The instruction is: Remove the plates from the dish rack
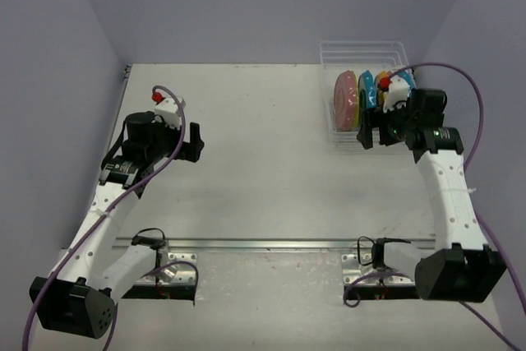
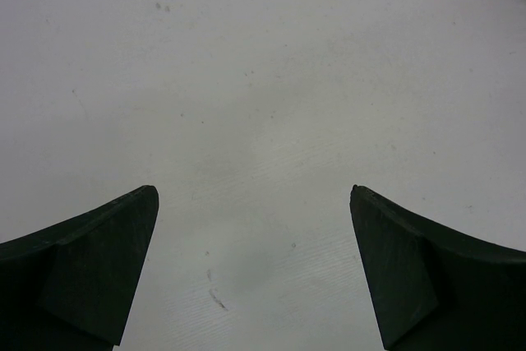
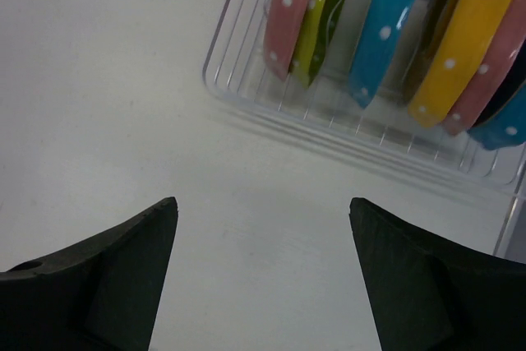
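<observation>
**Both grippers open and empty, plates in the rack**

The rack (image 1: 365,53) sits at about 1 o'clock on the table (image 1: 271,162), against the far right corner. The plates (image 1: 367,92) stand on edge in its slots, packed side by side.

In the top view a pink plate (image 1: 346,100) is the leftmost, facing 9 o'clock. A green plate is just beside it on the 3 o'clock side, then a blue one, and the arm hides the plates beyond that.

The right gripper (image 1: 372,133) hangs at the rack's 6 o'clock edge. Its jaws are spread wide and grip nothing. Its wrist camera shows only bare table between the fingers, with the rack's clear rim running from 12 to 3 o'clock.

In that view the plates read from left to right:
- pink
- a green plate (image 3: 322,14), touching the pink one
- blue
- a dark one, partly hidden
- a yellow plate (image 3: 464,39)
- another pink
- another blue, at the frame's edge

The left gripper (image 1: 195,141) is at about 9 o'clock on the table, well apart from the rack. Its jaws are fully open over bare table and hold nothing.
</observation>
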